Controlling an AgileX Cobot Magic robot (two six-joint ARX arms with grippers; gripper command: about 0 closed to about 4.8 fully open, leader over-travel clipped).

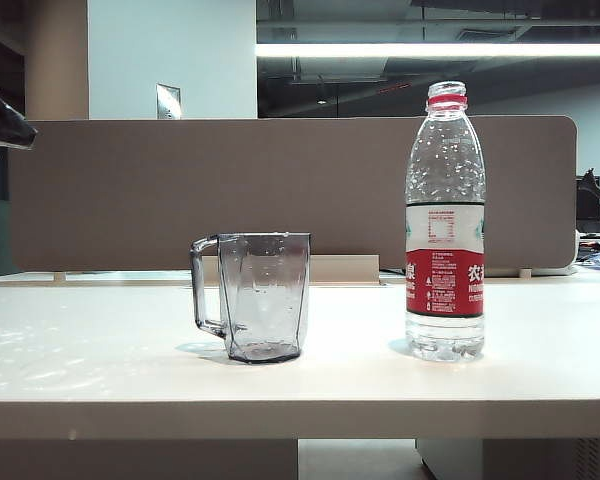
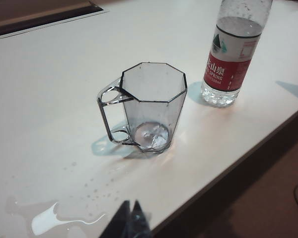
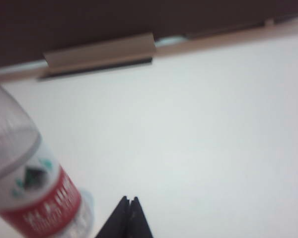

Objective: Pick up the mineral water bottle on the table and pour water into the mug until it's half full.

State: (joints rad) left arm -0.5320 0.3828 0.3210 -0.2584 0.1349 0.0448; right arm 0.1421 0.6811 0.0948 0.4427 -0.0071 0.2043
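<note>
Mineral water bottle [image 1: 445,225] upright on white surface [image 1: 100,365], at three o'clock from faceted mug [image 1: 263,296], well apart. Mug upright, handle toward nine o'clock, seemingly empty. Spilled water [image 2: 49,218] pooled near front edge, at seven o'clock from mug in left wrist view. Left gripper [image 2: 130,214] pinched together above puddle, holding nothing. Right gripper [image 3: 128,208] likewise closed, empty, well off to bottle's right.
</note>
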